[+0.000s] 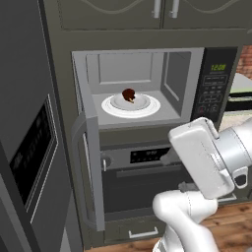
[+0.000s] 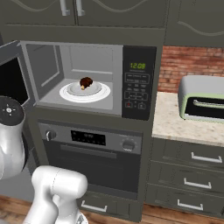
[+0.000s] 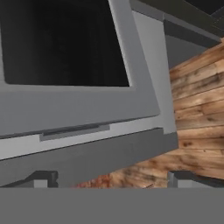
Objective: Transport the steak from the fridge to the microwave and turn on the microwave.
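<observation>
The microwave (image 1: 214, 83) (image 2: 138, 83) stands with its door (image 1: 91, 167) (image 2: 13, 81) swung wide open to the left. Inside, the small dark reddish-brown steak (image 1: 128, 95) (image 2: 85, 82) rests on a grey plate on the white round turntable (image 1: 110, 106) (image 2: 70, 92). Green digits glow on the black keypad. In the hand view my gripper (image 3: 114, 181) is open, its fingertips (image 3: 41, 179) wide apart with nothing between them. It sits close to the door's silver frame and dark window (image 3: 65, 100). The grey fridge (image 1: 29, 147) stands open at the left.
A knobbed oven (image 1: 142, 157) (image 2: 92, 138) sits right below the microwave. A small silver toaster oven (image 2: 203, 98) stands on the stone counter (image 2: 175, 120) to the right, above dark drawers (image 2: 192, 157). Wooden floor (image 3: 197, 109) lies beyond the door's edge.
</observation>
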